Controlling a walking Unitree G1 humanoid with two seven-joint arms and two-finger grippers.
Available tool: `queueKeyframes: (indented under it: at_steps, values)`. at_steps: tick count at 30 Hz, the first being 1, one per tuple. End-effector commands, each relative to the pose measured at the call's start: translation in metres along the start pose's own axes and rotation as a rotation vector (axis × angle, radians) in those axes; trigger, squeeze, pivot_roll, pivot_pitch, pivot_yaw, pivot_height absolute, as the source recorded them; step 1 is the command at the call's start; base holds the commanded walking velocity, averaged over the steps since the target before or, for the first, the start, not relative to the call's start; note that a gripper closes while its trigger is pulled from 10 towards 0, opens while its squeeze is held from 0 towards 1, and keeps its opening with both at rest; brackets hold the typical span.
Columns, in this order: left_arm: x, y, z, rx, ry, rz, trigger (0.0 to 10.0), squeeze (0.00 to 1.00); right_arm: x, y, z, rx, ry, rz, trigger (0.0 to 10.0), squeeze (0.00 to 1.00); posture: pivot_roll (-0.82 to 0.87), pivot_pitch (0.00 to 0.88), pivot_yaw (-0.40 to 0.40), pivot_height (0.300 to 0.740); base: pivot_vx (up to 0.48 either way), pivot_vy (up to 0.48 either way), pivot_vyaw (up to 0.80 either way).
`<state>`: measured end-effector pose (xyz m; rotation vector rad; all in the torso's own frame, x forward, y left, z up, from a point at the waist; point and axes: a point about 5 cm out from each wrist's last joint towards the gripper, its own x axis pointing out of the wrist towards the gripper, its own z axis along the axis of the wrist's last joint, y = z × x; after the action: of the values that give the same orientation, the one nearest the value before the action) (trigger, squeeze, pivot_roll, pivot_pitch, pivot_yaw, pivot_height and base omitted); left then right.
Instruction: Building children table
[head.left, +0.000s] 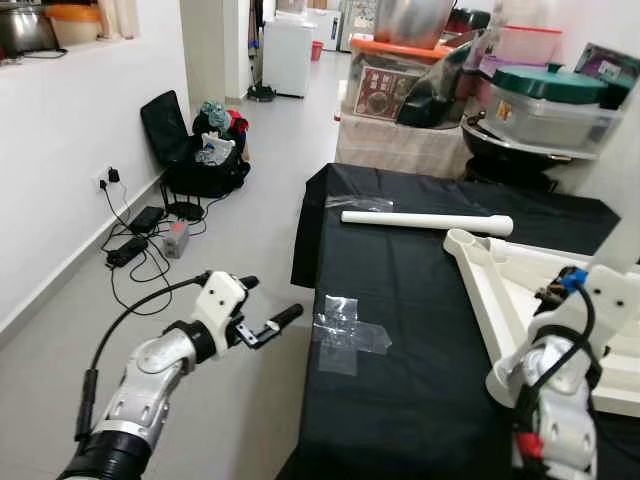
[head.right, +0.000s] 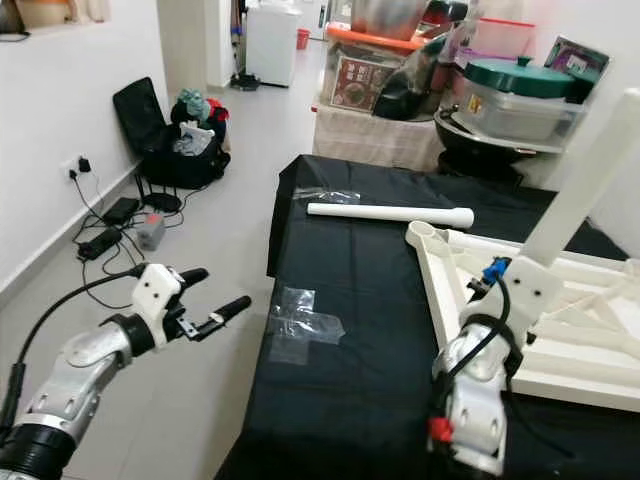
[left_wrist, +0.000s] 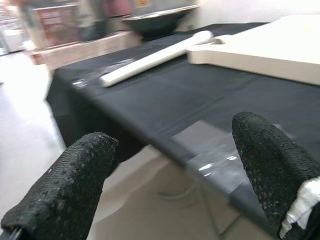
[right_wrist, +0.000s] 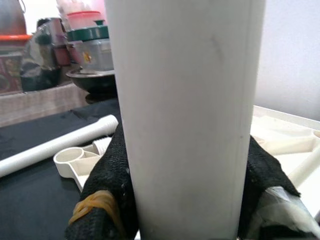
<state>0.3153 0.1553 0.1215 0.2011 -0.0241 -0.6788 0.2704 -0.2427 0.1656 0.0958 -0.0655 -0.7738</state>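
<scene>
Head views: the left gripper (head.left: 262, 312) hangs over the floor just off the near left edge of the black cloth (head.left: 400, 300), its two fingers spread wide with nothing between them. Just past its fingertips, on the cloth, lies a patch of clear tape (head.left: 345, 335). Farther along the cloth from it lies a loose white leg (head.left: 425, 221), and beside that the upturned white tabletop (head.left: 520, 290) with a round socket (head.right: 428, 233) at its near corner. The right gripper (head.right: 528, 275) is over the tabletop, closed around a second white leg (head.right: 585, 175) that rises tilted above it.

Left wrist view: the wide-apart fingers (left_wrist: 70, 185) frame the cloth's edge, with the tape just ahead, the loose leg beyond, and the tabletop off to one side.

Right wrist view: both black fingers (right_wrist: 112, 172) press against the sides of the held leg, which stands directly ahead. Behind it lie the tabletop's corner socket and the loose leg on the cloth, with pots and a lidded container (right_wrist: 92, 47) farther back.
</scene>
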Motion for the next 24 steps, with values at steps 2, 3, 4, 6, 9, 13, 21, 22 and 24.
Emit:
queueKeyframes:
  at_steps: [2,3,4,6,9,13,21,22,24]
  values:
    - [0.006,-0.004,0.0,0.0,0.007,-0.027,10.0,0.0,-0.013,0.005,-0.037,-0.055,0.209,-0.021,0.0,0.0,0.0,0.0,-0.062,0.74,0.0,0.0,0.0]
    - [0.008,-0.004,0.001,-0.001,0.002,-0.027,10.0,0.0,-0.013,0.011,-0.037,-0.05,0.218,0.016,0.0,0.0,0.0,0.0,-0.064,0.74,0.0,0.0,0.0]
    - [0.008,-0.004,0.001,-0.001,0.002,-0.027,10.0,0.0,-0.013,0.011,-0.037,-0.05,0.218,0.016,0.0,0.0,0.0,0.0,-0.064,0.74,0.0,0.0,0.0]
    - [0.01,-0.006,0.003,-0.004,-0.006,-0.03,10.0,0.0,-0.013,0.025,-0.034,-0.029,0.213,0.129,10.0,0.0,0.01,0.0,-0.068,0.74,0.0,0.0,0.0]
    - [0.008,-0.008,0.001,-0.007,-0.006,-0.031,10.0,0.0,-0.009,0.034,-0.018,0.008,0.121,0.251,10.0,0.0,0.01,0.0,-0.07,0.74,0.0,0.0,0.0]
    - [0.007,-0.007,0.001,-0.009,-0.004,-0.026,10.0,0.0,-0.002,0.032,-0.01,0.047,0.097,0.27,10.0,1.0,0.01,0.0,-0.075,0.74,0.0,0.0,0.0]
    - [0.009,-0.006,0.002,-0.016,-0.017,-0.006,10.0,0.0,0.017,0.035,0.019,0.102,0.023,0.514,10.0,0.0,0.01,0.0,-0.08,0.74,0.0,0.0,0.0]
    - [0.009,-0.006,0.002,-0.016,-0.017,-0.006,10.0,0.0,0.017,0.035,0.019,0.102,0.023,0.514,10.0,0.0,0.01,0.0,-0.08,0.74,0.0,0.0,0.0]
    - [0.01,-0.006,0.006,-0.031,-0.036,0.01,10.0,0.0,0.022,0.032,0.021,0.082,0.009,0.524,10.0,0.0,0.02,0.0,-0.083,0.74,0.0,0.0,0.0]
